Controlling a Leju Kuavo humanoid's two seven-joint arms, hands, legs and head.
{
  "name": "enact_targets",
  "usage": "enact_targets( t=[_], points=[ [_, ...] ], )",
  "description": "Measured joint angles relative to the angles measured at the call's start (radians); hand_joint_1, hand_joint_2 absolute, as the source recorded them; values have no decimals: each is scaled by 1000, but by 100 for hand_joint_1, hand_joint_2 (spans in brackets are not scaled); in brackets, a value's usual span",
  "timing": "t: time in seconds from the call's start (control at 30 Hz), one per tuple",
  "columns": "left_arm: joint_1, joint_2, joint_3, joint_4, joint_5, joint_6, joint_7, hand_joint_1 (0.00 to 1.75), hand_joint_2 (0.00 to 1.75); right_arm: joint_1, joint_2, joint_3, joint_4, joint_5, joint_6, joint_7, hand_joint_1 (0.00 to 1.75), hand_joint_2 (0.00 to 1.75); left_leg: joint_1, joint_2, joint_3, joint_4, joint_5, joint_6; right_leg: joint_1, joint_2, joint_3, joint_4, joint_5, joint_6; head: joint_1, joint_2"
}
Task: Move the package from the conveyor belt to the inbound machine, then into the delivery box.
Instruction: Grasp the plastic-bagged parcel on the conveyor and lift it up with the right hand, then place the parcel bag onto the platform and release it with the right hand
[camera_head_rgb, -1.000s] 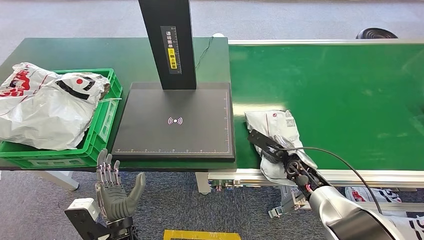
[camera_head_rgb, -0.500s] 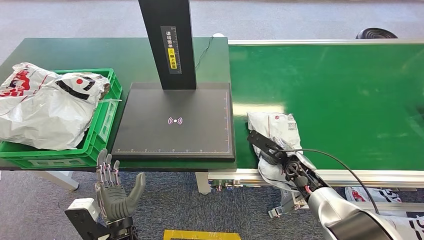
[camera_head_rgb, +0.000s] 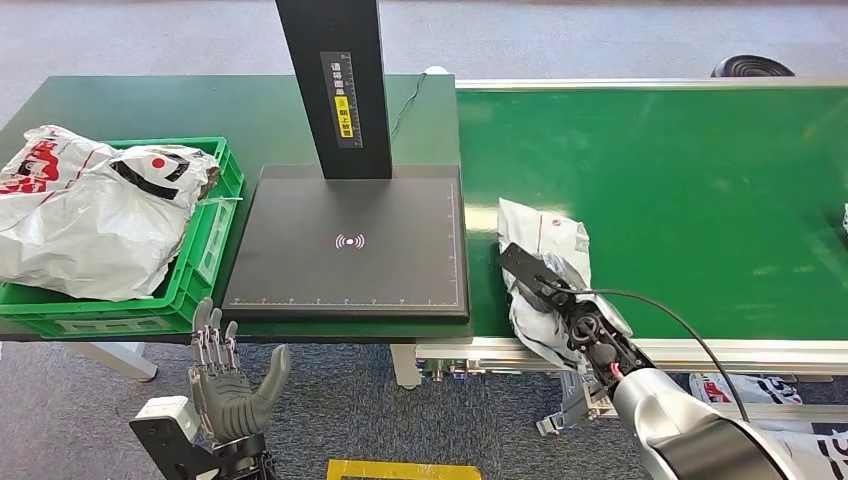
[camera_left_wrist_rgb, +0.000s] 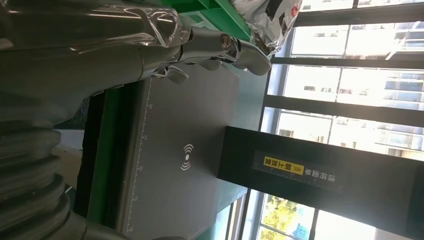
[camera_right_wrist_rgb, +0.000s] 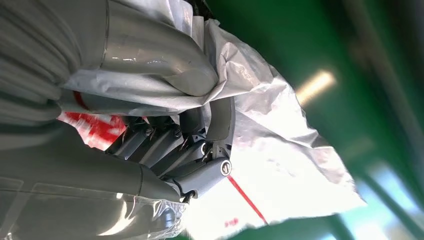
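Head view: right hand (camera_head_rgb: 548, 293) is on the package (camera_head_rgb: 545, 240), which lies on the conveyor belt (camera_head_rgb: 700, 190) at its near edge, close to the corner nearest the inbound machine (camera_head_rgb: 350, 240). Pkg crumpled, near end hanging over the belt's edge; guessing that's why the arm comes in low from the near side, easier to get fingers round the loose plastic than to press flat on top. Right wrist view confirms: fingers (camera_right_wrist_rgb: 190, 150) curled tight into the bag w/ thumb clamped on the other side of the film, so it's a grip, not just contact. Can't tell if pkg is lifted off the belt yet.

Left hand (camera_head_rgb: 228, 385) is below the table's near edge, palm up, fingers spread, nothing in it; prob just parked. Delivery box (camera_head_rgb: 205, 250) sits at the table's left end, already heaped w/ other bags (camera_head_rgb: 90, 210). Machine plate bare, scan step not yet done.
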Motion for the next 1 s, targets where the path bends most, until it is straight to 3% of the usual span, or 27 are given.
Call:
enact_targets(
  t=[0.17,0.33,0.6,1.0],
  points=[
    [-5,0,-4,5,-2,4,0,0,175,-84,26,-68,-70,-63,-33,-158,175,175,0,0,1,0,1,0,0,0,0,0,0,0,0,0],
    [-12,1,-11,16,-2,0,0,0,175,-123,53,-125,-180,-94,-29,-226,175,175,0,0,1,0,1,0,0,0,0,0,0,0,0,0],
    [-22,3,-19,27,-1,-4,0,0,175,-118,67,-171,-319,-120,-6,-280,175,175,0,0,0,0,1,0,0,0,0,0,0,0,0,0],
    [-36,3,-19,40,2,-10,0,0,175,-53,93,-192,-577,-184,127,-293,175,175,0,0,1,0,1,0,0,0,0,0,0,0,0,0]
  ],
)
